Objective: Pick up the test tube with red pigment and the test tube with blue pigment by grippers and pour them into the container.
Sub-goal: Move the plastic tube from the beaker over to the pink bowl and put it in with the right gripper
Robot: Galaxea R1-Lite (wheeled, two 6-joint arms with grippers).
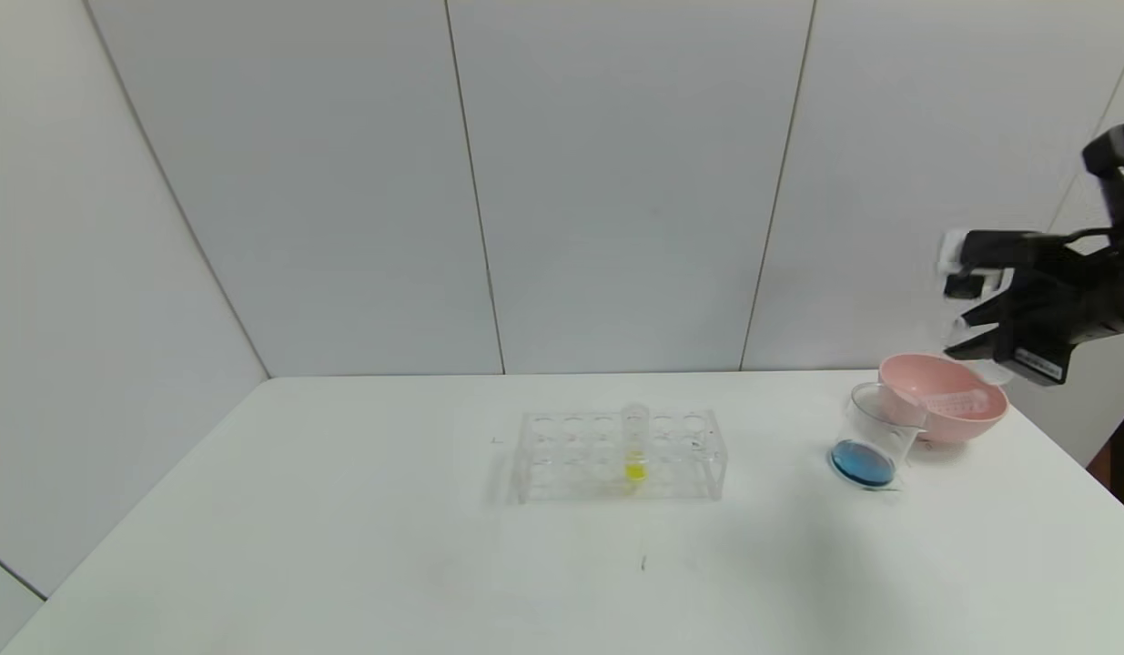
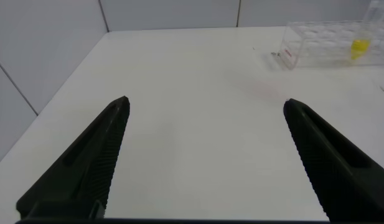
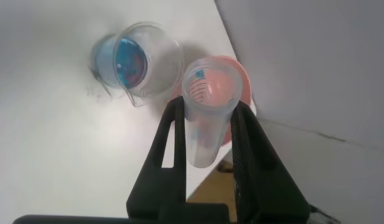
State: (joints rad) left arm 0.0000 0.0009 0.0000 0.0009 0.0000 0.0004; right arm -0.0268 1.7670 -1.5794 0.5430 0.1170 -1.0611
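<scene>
My right gripper (image 3: 207,107) is shut on a clear test tube (image 3: 204,127) that holds only faint blue traces. In the head view this gripper (image 1: 967,332) hangs at the far right, above the pink bowl (image 1: 944,423). The tube's open mouth faces up over the bowl's rim (image 3: 240,71). The container, a clear beaker (image 1: 875,437), stands next to the bowl with blue liquid at its bottom (image 3: 129,62). No tube with red liquid shows. My left gripper (image 2: 206,102) is open and empty over bare table, out of the head view.
A clear tube rack (image 1: 621,455) stands mid-table with one yellow-liquid tube (image 1: 634,450); the rack also shows in the left wrist view (image 2: 322,46). A pale clear thing lies in the bowl (image 1: 957,400). The table's right edge runs close behind the bowl.
</scene>
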